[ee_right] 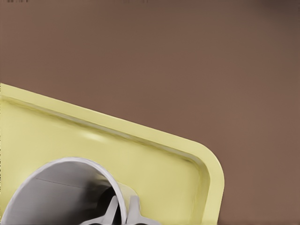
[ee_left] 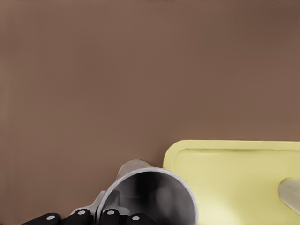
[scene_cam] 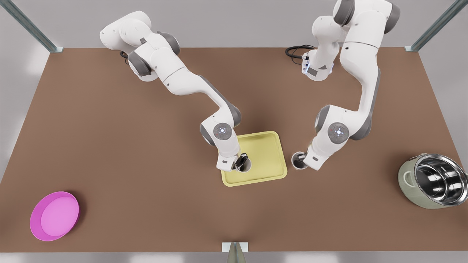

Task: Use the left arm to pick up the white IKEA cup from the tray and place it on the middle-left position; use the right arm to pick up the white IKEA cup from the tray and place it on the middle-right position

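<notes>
1. Left cup [scene_cam: 299, 160]: white, off the tray [scene_cam: 267, 153], just beside its edge on the front view's right, over bare brown table [scene_cam: 146, 182]. I cannot tell whether it is resting or lifted. Probably in transit to the middle-left position.
2. Left gripper [scene_cam: 305, 159]: pinched over the rim of that cup. In the left wrist view the black fingertips [ee_left: 108, 216] sit at the lip of the left cup [ee_left: 150, 197]. A rim grip keeps the cup upright, mouth up.
3. Right cup [scene_cam: 244, 164]: centre of the frame, over the tray's lower left corner, not yet clear of it.
4. Right gripper [scene_cam: 240, 160]: closed on that cup's wall, one finger inside and one outside. The right wrist view shows the right cup [ee_right: 61, 192] above the yellow tray [ee_right: 154, 164].
5. My read: the right arm needs lift to pass the raised rim.
6. Outlying: magenta bowl [scene_cam: 55, 215] at lower left and steel pot [scene_cam: 435, 180] at right, both well apart.
</notes>
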### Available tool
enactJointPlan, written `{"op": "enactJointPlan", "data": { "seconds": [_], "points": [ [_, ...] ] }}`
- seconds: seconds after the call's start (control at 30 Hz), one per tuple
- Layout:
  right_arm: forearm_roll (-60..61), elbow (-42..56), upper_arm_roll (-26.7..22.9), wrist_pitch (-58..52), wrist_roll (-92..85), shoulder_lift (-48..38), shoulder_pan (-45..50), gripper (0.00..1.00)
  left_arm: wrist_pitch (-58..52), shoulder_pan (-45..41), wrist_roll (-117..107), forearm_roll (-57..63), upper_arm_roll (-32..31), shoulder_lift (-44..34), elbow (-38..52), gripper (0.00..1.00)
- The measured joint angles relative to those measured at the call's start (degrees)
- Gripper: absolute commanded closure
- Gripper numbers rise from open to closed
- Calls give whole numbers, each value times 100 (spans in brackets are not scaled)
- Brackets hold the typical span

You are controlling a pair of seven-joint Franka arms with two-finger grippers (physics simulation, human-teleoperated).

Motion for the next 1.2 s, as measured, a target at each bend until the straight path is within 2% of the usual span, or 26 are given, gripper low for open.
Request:
{"op": "enactJointPlan", "data": {
  "seconds": [0.13,0.27,0.67,0.7,0.73,0.77,0.8,0.93,1.0,1.1,1.2],
  "points": [
    [48,-1,13,-194,-34,-221,0,92,-8,807,477,12,-1,90,12,95],
    [76,0,-20,-595,-89,-630,-62,94,122,1262,874,102,2,303,24,95],
    [63,0,-58,-2066,-994,-1653,-1501,95,1215,1658,1599,-9,-12,791,-26,94],
    [61,1,-148,-2136,-1118,-1684,-1575,96,1284,1659,1644,-33,-12,797,-28,81],
    [61,1,-227,-2188,-1252,-1704,-1645,96,1341,1660,1708,-77,-13,804,-28,73],
    [62,1,-255,-2228,-1392,-1714,-1777,96,1391,1660,1771,-114,-14,811,-29,52],
    [65,1,-265,-2261,-1537,-1719,-1913,96,1441,1659,1847,-163,-15,833,-29,0],
    [79,1,-262,-2235,-2164,-1715,-2346,96,1592,1659,2413,-506,-14,836,-9,0],
    [83,1,-257,-2143,-2496,-1704,-2532,97,1427,1664,2609,-387,25,404,3,0],
    [91,2,-219,-1885,-2993,-1580,-2793,97,703,1635,2740,-181,18,-417,109,0],
    [172,-53,-139,-1447,-3456,-1298,-2982,98,-361,1635,2753,-380,-55,-701,788,0]
  ]
}}
